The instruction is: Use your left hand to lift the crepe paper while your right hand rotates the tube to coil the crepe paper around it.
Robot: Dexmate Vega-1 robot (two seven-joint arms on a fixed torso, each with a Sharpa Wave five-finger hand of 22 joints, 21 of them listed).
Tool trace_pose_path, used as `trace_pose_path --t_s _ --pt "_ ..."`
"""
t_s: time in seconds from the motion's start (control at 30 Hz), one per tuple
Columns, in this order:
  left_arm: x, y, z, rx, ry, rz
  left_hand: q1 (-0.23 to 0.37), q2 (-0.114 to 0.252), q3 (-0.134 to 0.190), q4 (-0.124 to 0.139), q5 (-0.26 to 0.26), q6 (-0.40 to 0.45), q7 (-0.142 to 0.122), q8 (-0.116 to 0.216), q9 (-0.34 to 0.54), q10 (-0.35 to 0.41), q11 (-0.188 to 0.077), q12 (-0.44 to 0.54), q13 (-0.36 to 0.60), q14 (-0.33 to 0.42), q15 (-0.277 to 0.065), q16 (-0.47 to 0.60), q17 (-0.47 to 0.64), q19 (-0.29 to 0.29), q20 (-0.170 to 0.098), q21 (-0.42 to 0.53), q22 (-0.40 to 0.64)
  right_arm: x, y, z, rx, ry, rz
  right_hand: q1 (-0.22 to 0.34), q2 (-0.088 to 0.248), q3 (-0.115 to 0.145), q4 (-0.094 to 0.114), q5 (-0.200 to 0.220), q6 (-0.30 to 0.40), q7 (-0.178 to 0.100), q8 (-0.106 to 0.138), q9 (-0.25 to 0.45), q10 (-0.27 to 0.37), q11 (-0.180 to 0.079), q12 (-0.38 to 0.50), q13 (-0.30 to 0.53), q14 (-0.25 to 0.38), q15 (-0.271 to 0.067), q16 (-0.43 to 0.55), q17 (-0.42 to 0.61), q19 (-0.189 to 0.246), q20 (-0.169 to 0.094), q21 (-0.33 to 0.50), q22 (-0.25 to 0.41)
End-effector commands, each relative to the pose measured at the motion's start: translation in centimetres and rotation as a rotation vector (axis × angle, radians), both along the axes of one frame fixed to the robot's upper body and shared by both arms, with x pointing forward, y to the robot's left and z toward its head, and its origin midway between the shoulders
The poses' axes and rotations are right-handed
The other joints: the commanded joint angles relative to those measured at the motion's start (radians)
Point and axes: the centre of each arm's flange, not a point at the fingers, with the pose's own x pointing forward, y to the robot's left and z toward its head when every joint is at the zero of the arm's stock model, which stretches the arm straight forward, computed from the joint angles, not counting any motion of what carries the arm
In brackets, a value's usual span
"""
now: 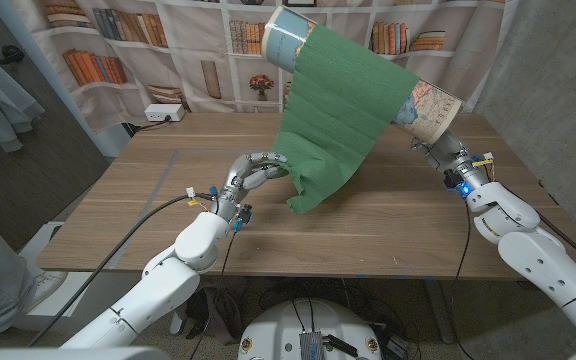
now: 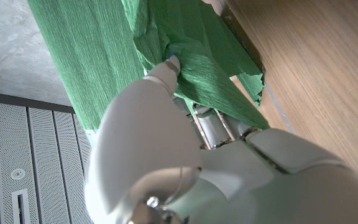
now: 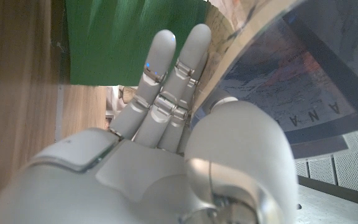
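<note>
The tube (image 1: 368, 72), printed with a map pattern, is being held up above the table (image 1: 118, 215), tilted, its far end raised toward the bookshelf backdrop (image 1: 128, 40) and its near end sloping down to the robot's right. The right hand (image 1: 438, 140) is gripping that lower end; in the right wrist view its fingers (image 3: 166, 81) are lying straight along the tube wall (image 3: 291, 81), slightly spread apart, with the thumb on the tube's other side.

The crepe paper (image 1: 333, 115), green, is draping over the middle of the tube and hanging down in a broad sheet toward the table. Its lower edge is gathering into folds just above the tabletop. The left hand (image 1: 253, 175) is holding the sheet at the lower left corner, fingers curled in on the paper. In the left wrist view a fingertip (image 2: 169, 62) is pressing into the crumpled green paper (image 2: 104, 56), and the paper is bunching around it. Whether the sheet's lowest tip is touching the table cannot be told.

A white power strip (image 1: 163, 113) is lying at the far left edge of the table, near the backdrop. Black cables (image 1: 138, 225) are running along both forearms. The left forearm is hanging over the near edge of the table.
</note>
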Motion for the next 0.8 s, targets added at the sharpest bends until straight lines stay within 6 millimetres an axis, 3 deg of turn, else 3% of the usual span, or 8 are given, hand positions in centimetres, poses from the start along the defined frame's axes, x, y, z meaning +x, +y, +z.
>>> trace_pose_path --t_s 0.03,0.4,0.8 --pt "1.2 1.0 -0.7 -0.039 0.024 0.049 -0.001 -0.005 0.007 0.000 0.000 0.009 -0.001 -0.001 0.003 0.003 0.000 0.000 0.005 0.009 -0.066 0.002 0.004 -0.004 -0.129 0.006 0.002 -0.4 0.5 0.0 -0.010 -0.002 0.054 0.021 0.012 0.013 -0.007 0.008 0.020 -0.013 0.004 0.005 0.011 -0.011 -0.001 0.005 0.004 -0.002 -0.004 0.004 -0.003 -0.087 0.007 0.000" --pt "2.9 1.9 -0.6 -0.006 0.055 0.051 -0.003 -0.006 0.007 0.001 0.000 0.011 -0.003 -0.002 0.001 0.006 0.002 -0.001 0.004 0.009 -0.066 0.002 0.006 -0.005 -0.128 0.008 0.002 -1.0 1.6 -0.3 -0.027 0.005 0.073 0.021 0.013 0.013 -0.006 0.008 0.023 -0.015 0.004 0.007 0.013 -0.011 -0.002 0.006 0.003 -0.002 -0.005 0.003 -0.004 -0.087 0.010 -0.001" --pt "3.4 3.5 0.0 0.010 0.035 0.102 -0.006 -0.006 0.008 0.002 -0.001 0.012 -0.004 -0.001 0.003 0.006 0.001 -0.002 0.004 0.010 -0.066 0.002 0.007 -0.006 -0.126 0.008 0.002 -1.8 2.5 -1.0 -0.049 0.018 0.120 0.023 0.013 0.013 -0.007 0.008 0.023 -0.012 0.006 0.014 0.014 -0.010 -0.003 0.007 0.003 -0.002 -0.006 0.003 -0.006 -0.087 0.012 -0.001"
